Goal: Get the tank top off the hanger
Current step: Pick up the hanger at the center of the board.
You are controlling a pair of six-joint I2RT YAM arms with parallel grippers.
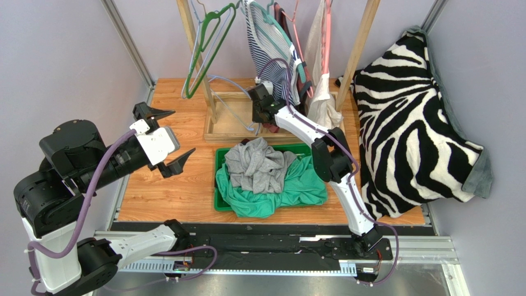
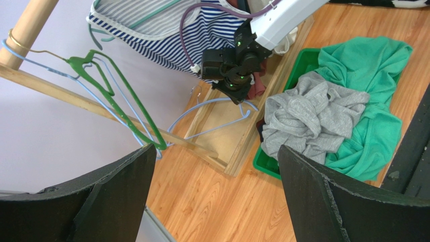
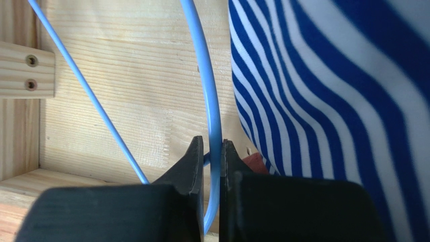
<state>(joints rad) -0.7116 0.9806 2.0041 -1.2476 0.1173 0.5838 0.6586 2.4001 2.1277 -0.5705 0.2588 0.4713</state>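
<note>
Right wrist view: right fingers (image 3: pixel 212 151) pinched shut on the blue hanger (image 3: pixel 208 75) wire. The striped tank top (image 3: pixel 323 101) hangs just beside it on the rack (image 1: pixel 364 43). Left fingers (image 1: pixel 183 131) spread wide, holding nothing, above the table (image 1: pixel 154 197) — well apart from the tank top.

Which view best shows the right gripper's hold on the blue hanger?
Right wrist: the right gripper is shut on the blue hanger wire, seen close up. Top external shows both small, the contact hidden. Left wrist shows the gripper from outside, the contact unclear.
</note>
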